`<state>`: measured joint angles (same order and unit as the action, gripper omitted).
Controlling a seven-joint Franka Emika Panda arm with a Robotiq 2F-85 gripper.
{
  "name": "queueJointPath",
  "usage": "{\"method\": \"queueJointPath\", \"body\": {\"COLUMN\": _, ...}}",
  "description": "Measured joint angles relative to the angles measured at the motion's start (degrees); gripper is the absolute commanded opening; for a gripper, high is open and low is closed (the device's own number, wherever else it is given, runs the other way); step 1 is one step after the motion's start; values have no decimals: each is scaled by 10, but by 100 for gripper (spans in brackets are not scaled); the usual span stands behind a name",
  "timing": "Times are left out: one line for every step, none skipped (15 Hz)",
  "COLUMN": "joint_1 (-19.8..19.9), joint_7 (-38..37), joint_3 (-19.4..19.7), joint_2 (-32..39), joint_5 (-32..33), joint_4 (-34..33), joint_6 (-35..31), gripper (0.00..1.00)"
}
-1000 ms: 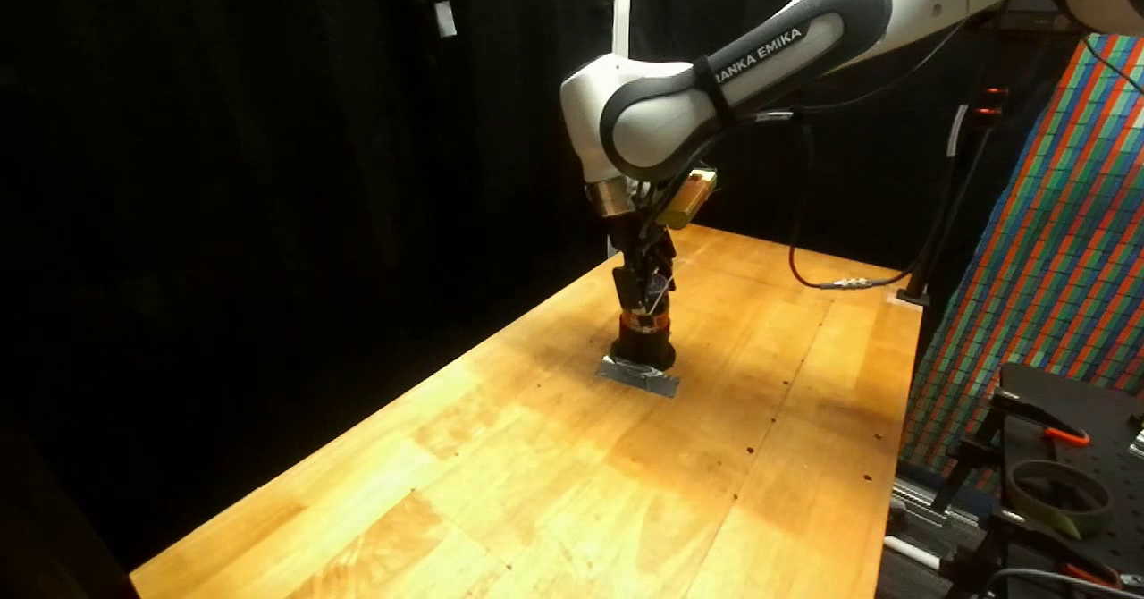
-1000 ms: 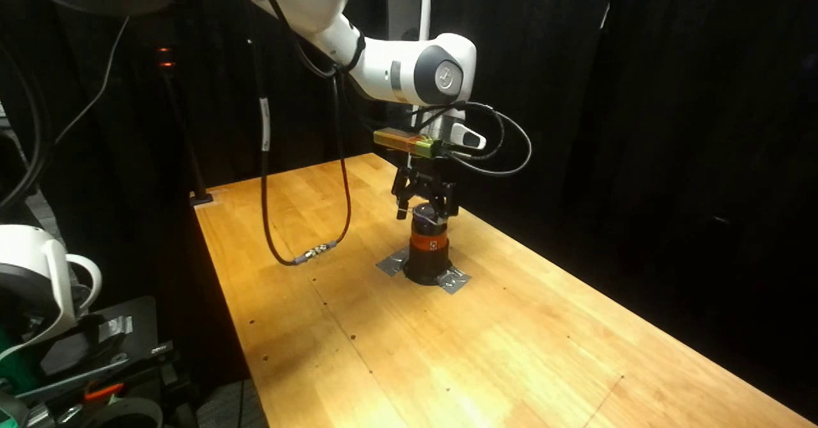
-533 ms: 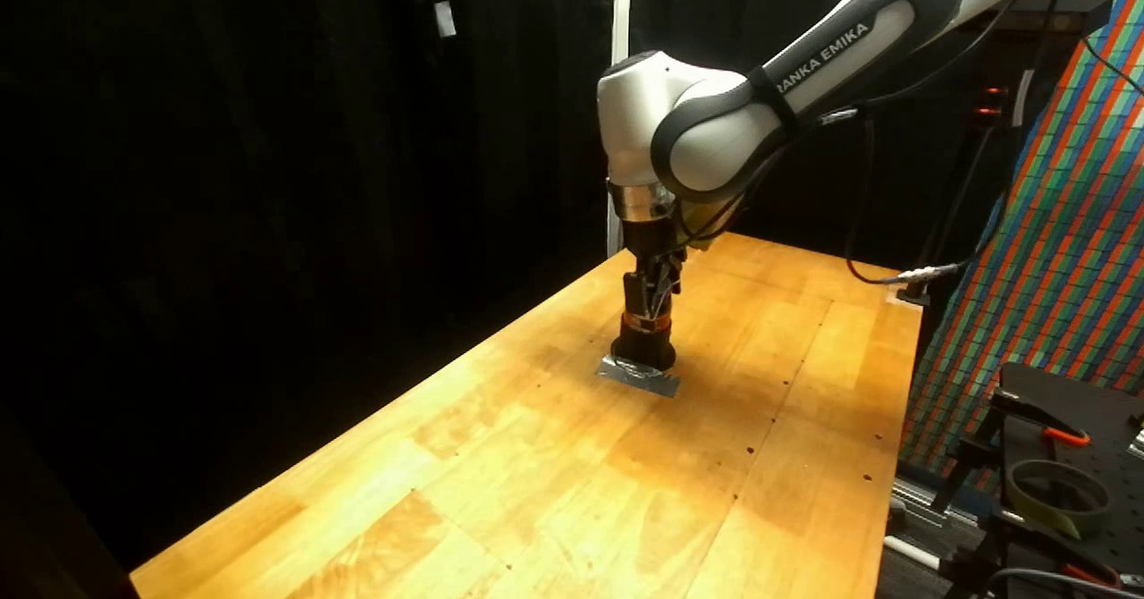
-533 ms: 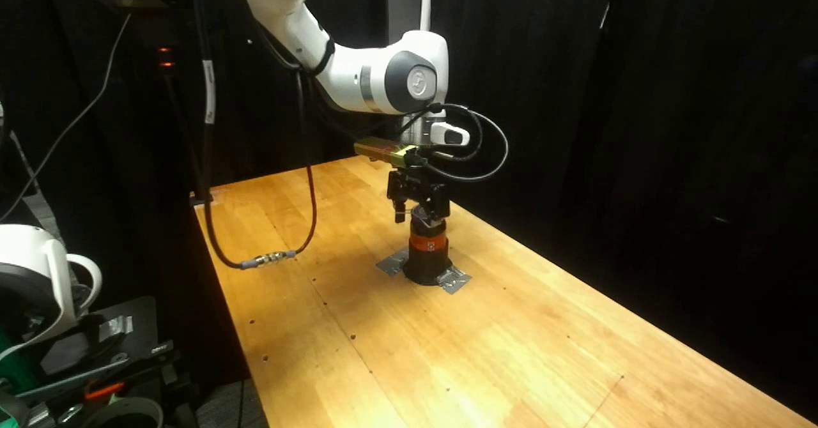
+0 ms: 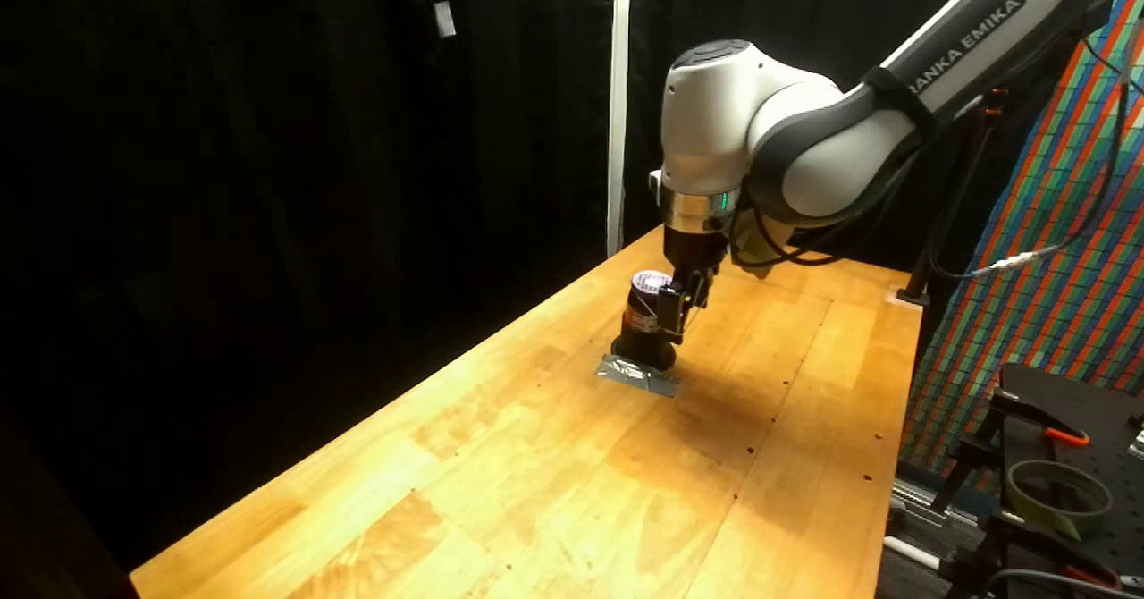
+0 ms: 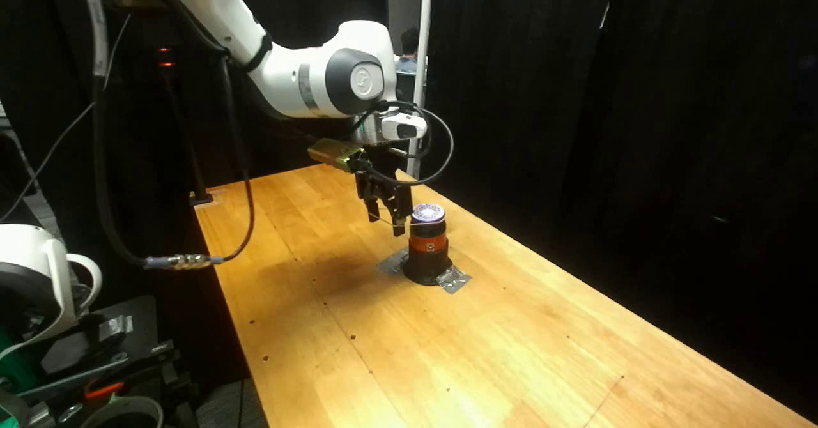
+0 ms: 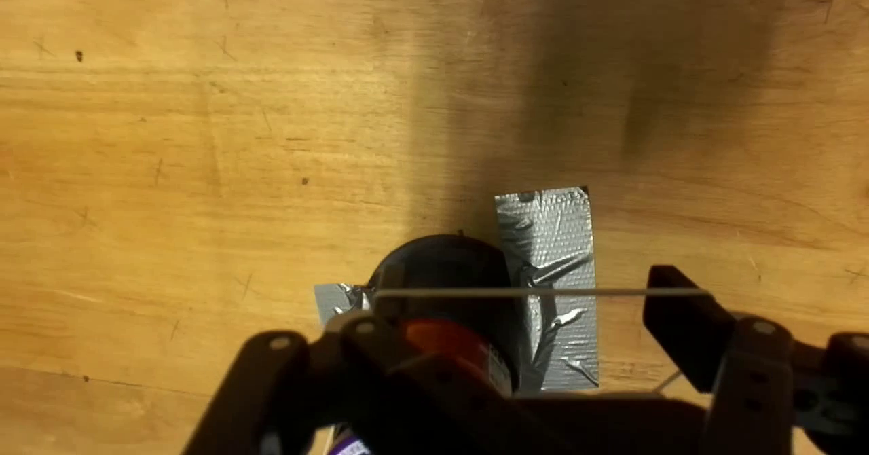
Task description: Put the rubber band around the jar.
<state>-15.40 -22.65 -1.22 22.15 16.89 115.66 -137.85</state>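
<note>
The jar point(image 6: 429, 243) has a dark body, an orange-red label and a purple-white lid top point(image 6: 428, 212). It stands upright on a black base point(image 6: 427, 267) taped to the table; the jar also shows in an exterior view point(image 5: 642, 320). My gripper point(image 6: 386, 225) is open beside the jar, near the height of its upper part. The thin pale rubber band point(image 6: 420, 225) runs from the fingers across the jar's near side below the lid. In the wrist view the rubber band point(image 7: 577, 293) is stretched straight between the fingertips. Whether it passes behind the jar is hidden.
Grey tape strips point(image 6: 454, 280) hold the base to the wooden table point(image 6: 511, 351). A cable with a connector point(image 6: 185, 261) hangs from the arm. A cart with a tape roll point(image 5: 1059, 498) stands beyond the table edge. Black curtains hang behind.
The gripper has moved from over the jar to beside it, leftward in one view and rightward in another. The lid is now uncovered, and the band stretches from fingers to jar. The jar has not moved.
</note>
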Motion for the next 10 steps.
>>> {"method": "queueJointPath", "body": {"joint_1": -4, "joint_7": -22, "joint_3": 5, "joint_2": -14, "joint_5": 22, "joint_4": 28, "joint_6": -33, "gripper": 49}}
{"method": "queueJointPath", "body": {"joint_1": -9, "joint_7": -51, "joint_3": 14, "joint_2": -28, "joint_5": 54, "joint_4": 57, "joint_6": -70, "gripper": 42}}
{"method": "queueJointPath", "body": {"joint_1": -17, "joint_7": -85, "joint_3": 24, "joint_2": -40, "joint_5": 89, "joint_4": 84, "joint_6": -105, "gripper": 35}}
{"method": "queueJointPath", "body": {"joint_1": -26, "joint_7": -127, "joint_3": 38, "joint_2": -51, "joint_5": 131, "joint_4": 109, "joint_6": -136, "gripper": 26}}
{"method": "queueJointPath", "body": {"joint_1": -41, "joint_7": -172, "joint_3": 57, "joint_2": -58, "joint_5": 172, "joint_4": 128, "joint_6": -160, "gripper": 20}}
{"method": "queueJointPath", "body": {"joint_1": -61, "joint_7": -217, "joint_3": 85, "joint_2": -64, "joint_5": 215, "joint_4": 143, "joint_6": -181, "gripper": 15}}
{"method": "queueJointPath", "body": {"joint_1": -88, "joint_7": -263, "joint_3": 119, "joint_2": -68, "joint_5": 259, "joint_4": 152, "joint_6": -198, "gripper": 14}}
{"method": "queueJointPath", "body": {"joint_1": -119, "joint_7": -309, "joint_3": 158, "joint_2": -72, "joint_5": 302, "joint_4": 157, "joint_6": -213, "gripper": 13}}
{"method": "queueJointPath", "body": {"joint_1": -152, "joint_7": -353, "joint_3": 197, "joint_2": -74, "joint_5": 343, "joint_4": 158, "joint_6": -224, "gripper": 11}}
{"method": "queueJointPath", "body": {"joint_1": -184, "joint_7": -398, "joint_3": 235, "joint_2": -74, "joint_5": 383, "joint_4": 157, "joint_6": -234, "gripper": 15}}
